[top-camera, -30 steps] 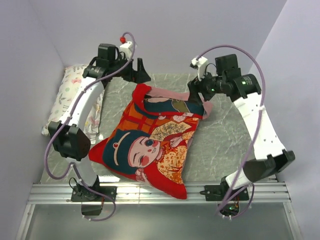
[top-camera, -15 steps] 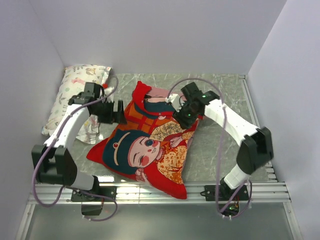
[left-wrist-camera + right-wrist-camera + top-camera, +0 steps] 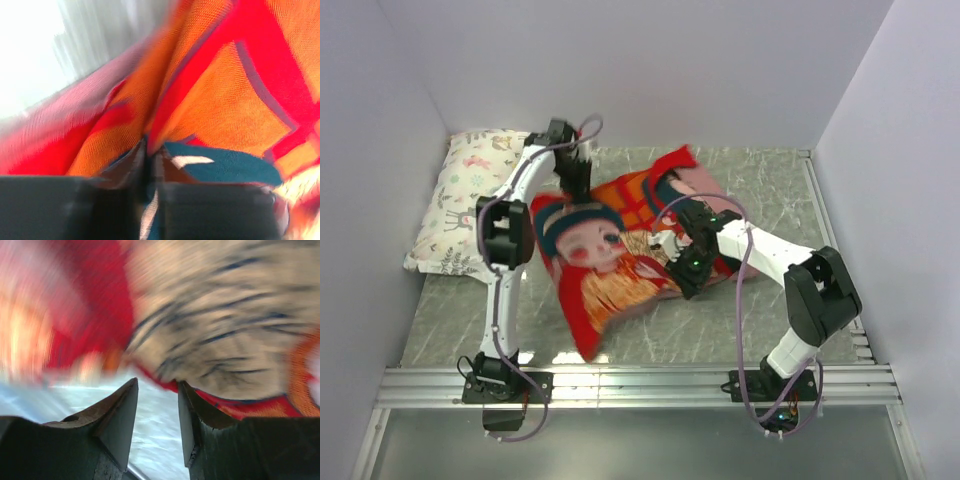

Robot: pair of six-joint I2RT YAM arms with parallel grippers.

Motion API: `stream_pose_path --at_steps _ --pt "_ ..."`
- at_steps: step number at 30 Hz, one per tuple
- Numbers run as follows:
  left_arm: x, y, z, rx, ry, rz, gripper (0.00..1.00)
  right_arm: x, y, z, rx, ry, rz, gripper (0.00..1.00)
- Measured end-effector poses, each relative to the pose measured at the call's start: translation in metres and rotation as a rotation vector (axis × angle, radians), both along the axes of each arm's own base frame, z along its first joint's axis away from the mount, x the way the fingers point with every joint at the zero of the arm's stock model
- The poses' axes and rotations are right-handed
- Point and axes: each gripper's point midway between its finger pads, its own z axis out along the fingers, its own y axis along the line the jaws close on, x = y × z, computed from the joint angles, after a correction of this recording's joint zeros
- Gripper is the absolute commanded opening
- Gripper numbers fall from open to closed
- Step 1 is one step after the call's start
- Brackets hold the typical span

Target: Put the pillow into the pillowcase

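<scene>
Obs. 1: Your left pincer (image 3: 576, 192) is clenched on the large red fabric pillowcase with the cartoon-child print (image 3: 610, 262), at its 11 o'clock corner. In the left wrist view the jaws press together with orange-red cloth bunched between them. My judgement is that this grip is swinging the case across the table.

Obs. 2: Your right pincer (image 3: 682, 268) sits at the case's 4 o'clock edge, with its jaws parted and nothing clamped. In the right wrist view the red hem and the tan printed fan with dark ribs (image 3: 220, 325) lie just past the tips. You look lined up for a bite on that hem, which is probably the mouth.

Contents: The pillowcase lies rumpled at the middle of the grey marbled surface (image 3: 775, 190). No view shows its interior, so you cannot tell whether there is a pillow inside. The white animal-print pillow (image 3: 460, 195) lies outside the case at 9 o'clock, just beside it.
</scene>
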Motion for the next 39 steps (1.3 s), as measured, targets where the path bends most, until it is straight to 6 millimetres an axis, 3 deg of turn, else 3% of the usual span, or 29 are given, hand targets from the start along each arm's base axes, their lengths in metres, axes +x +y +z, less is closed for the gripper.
stream_pose_path --at_steps 2,3,5,6,8,12,14,16,18,21,25,27,31,34,39 --pt "0.075 -0.013 0.019 -0.018 -0.22 -0.014 0.58 -0.014 0.023 0.008 0.068 0.042 0.039 0.48" --pt "0.099 -0.015 0.028 -0.012 -0.316 -0.019 0.72 -0.022 0.037 0.015 0.106 0.064 0.062 0.5" --pt "0.115 -0.013 0.049 -0.004 -0.425 -0.024 0.78 -0.031 0.06 0.033 0.178 0.095 0.082 0.58" --pt "0.114 -0.011 0.059 -0.004 -0.453 -0.025 0.79 -0.029 0.068 0.042 0.212 0.092 0.076 0.61" --pt "0.089 -0.003 0.079 -0.013 -0.485 -0.026 0.78 -0.011 0.07 0.066 0.281 0.047 0.006 0.63" --pt "0.022 0.01 0.121 -0.044 -0.536 -0.018 0.8 0.055 0.027 0.115 0.307 -0.226 -0.264 0.69" --pt "-0.003 0.009 0.139 -0.059 -0.588 -0.023 0.8 0.078 0.018 0.135 0.294 -0.326 -0.345 0.7" --pt "-0.014 -0.001 0.145 -0.078 -0.615 -0.035 0.8 0.1 0.021 0.153 0.295 -0.401 -0.394 0.7" --pt "-0.017 -0.011 0.137 -0.087 -0.608 -0.045 0.82 0.121 0.029 0.159 0.283 -0.436 -0.439 0.71" --pt "-0.015 -0.017 0.1 -0.062 -0.536 -0.042 0.83 0.147 0.043 0.147 0.231 -0.451 -0.483 0.71" --pt "-0.01 -0.006 0.055 0.005 -0.443 -0.01 0.83 0.167 0.06 0.109 0.119 -0.425 -0.518 0.72" --pt "-0.008 -0.002 0.043 0.029 -0.422 0.008 0.83 0.175 0.061 0.085 0.047 -0.422 -0.535 0.72" --pt "-0.004 0.002 0.042 0.054 -0.428 0.039 0.8 0.182 0.049 0.047 -0.098 -0.438 -0.552 0.67" --pt "-0.001 0.006 0.035 0.068 -0.418 0.065 0.73 0.183 0.028 0.032 -0.167 -0.452 -0.572 0.53" --pt "0.005 0.017 0.012 0.075 -0.365 0.12 0.55 0.187 -0.015 0.033 -0.186 -0.487 -0.62 0.15"
